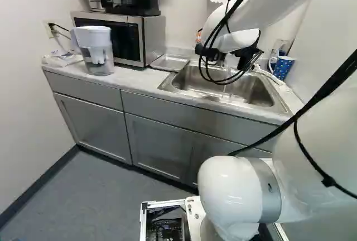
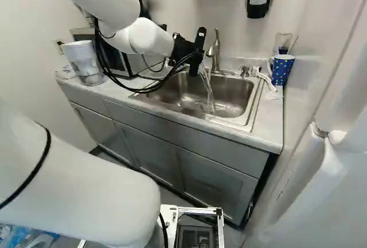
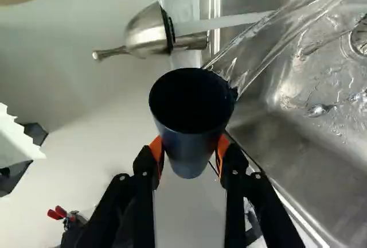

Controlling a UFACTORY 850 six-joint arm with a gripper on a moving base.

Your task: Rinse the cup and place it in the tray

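Pale walls close round a light tabletop (image 2: 266, 121) with a steel sink (image 2: 166, 94) set in it. By the faucet (image 2: 215, 53), the gripper (image 2: 195, 57) has its fingers parted by a dark cup's width, orange pads pressing it from two sides. Water (image 3: 275, 41) streams past the cup's (image 3: 192, 127) rim into the basin; a spotted blue mug (image 2: 281, 70) stands beside the sink.

No legible text, label, brand, number or sign on anything in the three views
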